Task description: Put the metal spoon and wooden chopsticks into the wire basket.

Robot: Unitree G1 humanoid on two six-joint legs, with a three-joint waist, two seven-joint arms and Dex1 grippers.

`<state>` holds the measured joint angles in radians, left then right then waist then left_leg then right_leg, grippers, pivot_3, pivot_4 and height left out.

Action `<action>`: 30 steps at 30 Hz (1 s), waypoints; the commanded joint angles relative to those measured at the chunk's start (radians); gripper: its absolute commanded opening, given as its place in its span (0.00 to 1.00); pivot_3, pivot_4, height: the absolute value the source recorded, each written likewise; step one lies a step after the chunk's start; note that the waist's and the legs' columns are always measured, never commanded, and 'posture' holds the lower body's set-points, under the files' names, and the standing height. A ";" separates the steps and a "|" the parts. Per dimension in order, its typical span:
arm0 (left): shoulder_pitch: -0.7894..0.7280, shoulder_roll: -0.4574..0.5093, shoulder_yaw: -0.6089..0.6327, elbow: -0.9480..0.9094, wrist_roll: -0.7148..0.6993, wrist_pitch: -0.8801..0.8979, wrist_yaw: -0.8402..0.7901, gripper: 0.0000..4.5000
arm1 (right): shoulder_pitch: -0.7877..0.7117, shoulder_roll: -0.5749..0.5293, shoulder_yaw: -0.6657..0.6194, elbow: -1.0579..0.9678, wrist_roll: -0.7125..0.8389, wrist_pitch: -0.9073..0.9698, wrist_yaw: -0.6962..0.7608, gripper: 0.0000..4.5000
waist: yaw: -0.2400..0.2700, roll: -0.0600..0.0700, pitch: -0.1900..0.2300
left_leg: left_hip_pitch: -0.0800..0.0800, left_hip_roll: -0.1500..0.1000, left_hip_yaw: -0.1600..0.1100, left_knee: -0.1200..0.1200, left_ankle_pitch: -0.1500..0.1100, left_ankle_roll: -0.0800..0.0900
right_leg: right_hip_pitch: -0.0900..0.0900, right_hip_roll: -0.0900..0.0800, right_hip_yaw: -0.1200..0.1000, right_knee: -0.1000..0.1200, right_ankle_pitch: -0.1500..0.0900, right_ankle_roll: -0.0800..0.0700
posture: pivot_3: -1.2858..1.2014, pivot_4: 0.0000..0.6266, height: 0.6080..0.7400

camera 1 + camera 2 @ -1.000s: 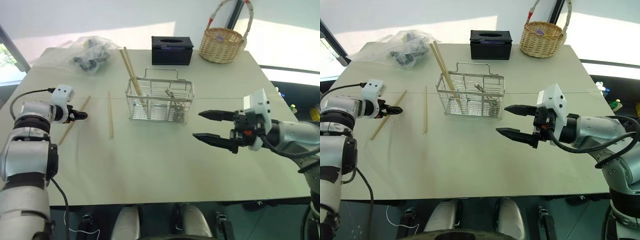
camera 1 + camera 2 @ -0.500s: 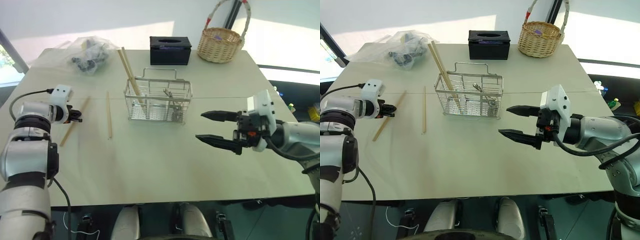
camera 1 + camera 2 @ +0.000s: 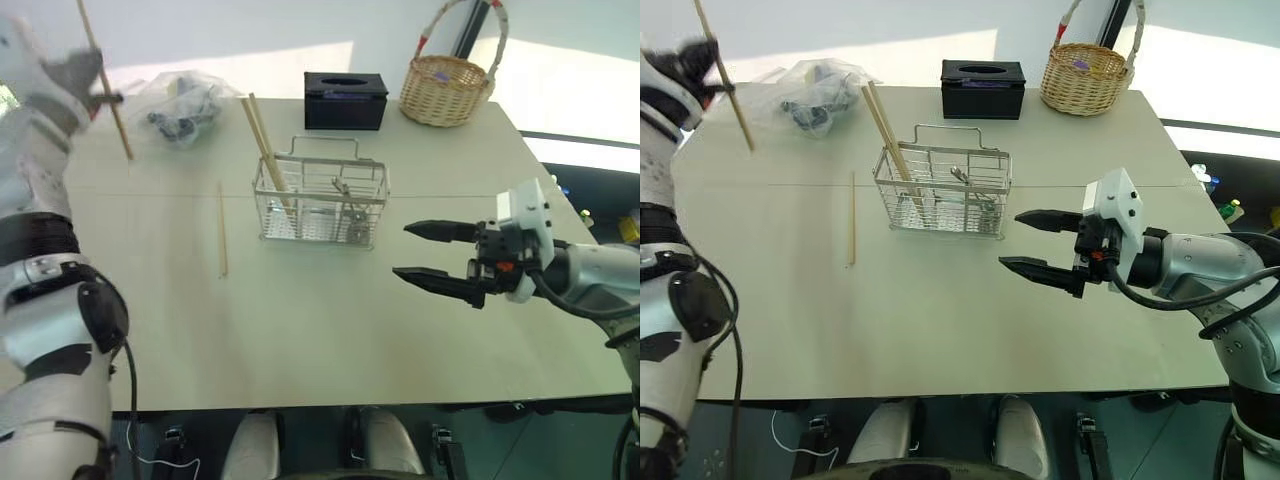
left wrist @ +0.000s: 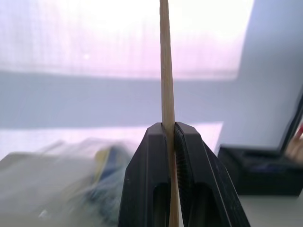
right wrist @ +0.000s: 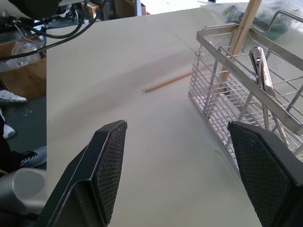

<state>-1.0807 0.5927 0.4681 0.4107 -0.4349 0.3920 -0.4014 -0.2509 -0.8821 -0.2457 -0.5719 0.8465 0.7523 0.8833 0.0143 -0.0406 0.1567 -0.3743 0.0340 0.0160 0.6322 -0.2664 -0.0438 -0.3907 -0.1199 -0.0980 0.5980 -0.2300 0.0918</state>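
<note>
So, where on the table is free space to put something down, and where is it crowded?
Free: the wide near strip of the table in front of the wire basket, and the left side beyond the lone chopstick. Crowded: the far edge, with plastic bag, black tissue box and wicker basket.

A pale table carries a black tissue box at its far edge. Just to the right of the box, near the far right corner, stands a round wicker basket with a tall looped handle. Toward the far left corner lies a crumpled clear plastic bag with dark items inside.
</note>
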 commanded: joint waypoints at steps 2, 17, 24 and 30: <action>-0.080 -0.084 -0.012 -0.208 -0.122 0.081 0.071 0.01 | -0.018 -0.005 -0.011 0.000 0.001 -0.015 -0.008 0.79 | 0.001 0.000 0.000 | 0.000 0.000 0.000 0.000 0.000 0.000 | 0.000 0.001 0.000 0.000 0.000 0.000 | 0.52 0.24 0.79; 0.114 -0.333 -0.261 -0.204 -0.030 -0.044 0.001 0.01 | 0.033 0.015 -0.062 -0.054 0.049 0.000 -0.092 0.79 | -0.002 0.001 0.000 | -0.002 0.000 0.000 0.001 0.000 0.000 | -0.001 0.002 0.001 -0.001 0.000 0.000 | 0.52 0.24 0.79; 0.171 -0.346 -0.291 -0.163 0.019 -0.111 -0.025 0.08 | 0.047 0.009 -0.083 -0.061 0.071 0.004 -0.129 0.79 | 0.002 0.003 0.000 | 0.000 0.000 0.000 0.001 0.000 0.000 | 0.001 0.002 0.001 -0.002 0.000 0.000 | 0.52 0.24 0.79; 0.184 -0.358 -0.273 -0.222 -0.036 -0.058 -0.022 0.66 | 0.032 0.002 -0.084 -0.039 0.080 0.003 -0.140 0.79 | 0.001 0.002 0.000 | -0.001 0.000 0.000 0.001 0.000 0.001 | 0.000 0.002 0.001 -0.002 0.000 0.000 | 0.52 0.24 0.79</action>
<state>-0.8843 0.2335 0.1790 0.2485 -0.4477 0.3270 -0.4245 -0.2023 -0.8698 -0.2982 -0.6021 0.9125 0.7596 0.7481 0.0156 -0.0382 0.1564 -0.3754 0.0339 0.0157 0.6332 -0.2666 -0.0431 -0.3904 -0.1182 -0.0970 0.5956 -0.2301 0.0916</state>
